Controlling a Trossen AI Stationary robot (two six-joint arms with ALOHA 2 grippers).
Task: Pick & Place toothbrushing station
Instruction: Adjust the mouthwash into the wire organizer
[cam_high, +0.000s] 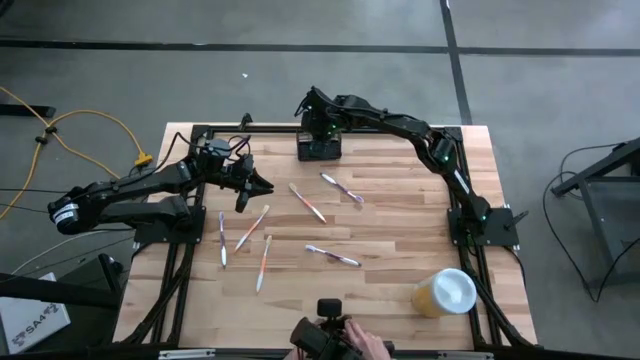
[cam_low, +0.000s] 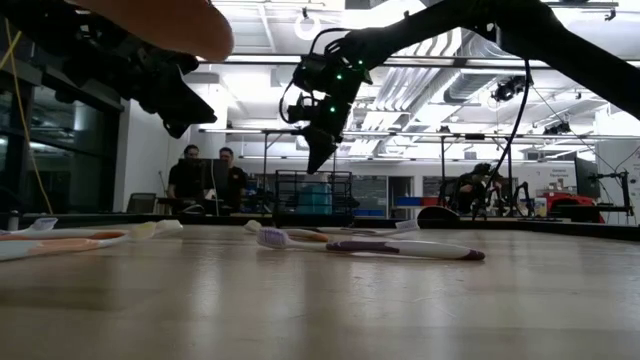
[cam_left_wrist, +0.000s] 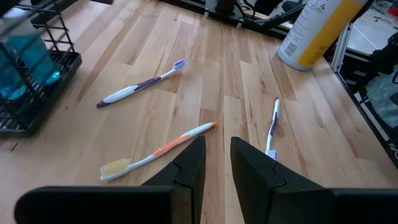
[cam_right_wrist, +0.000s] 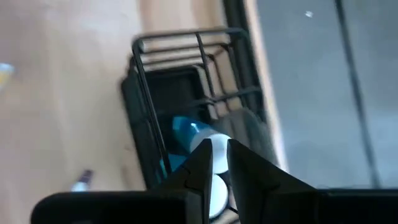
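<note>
Black wire toothbrushing station (cam_high: 319, 148) sits at the counter's (cam_high: 400, 235) twelve o'clock edge; right gripper (cam_right_wrist: 219, 163) hovers above it, jaws slightly parted, empty. Left gripper (cam_left_wrist: 216, 163), at nine o'clock, likewise narrowly parted.

The toothbrushing station (cam_high: 319, 148), a small black wire-framed caddy, is set upright at the middle of the table's far edge. Something blue is seen held inside it.
</note>
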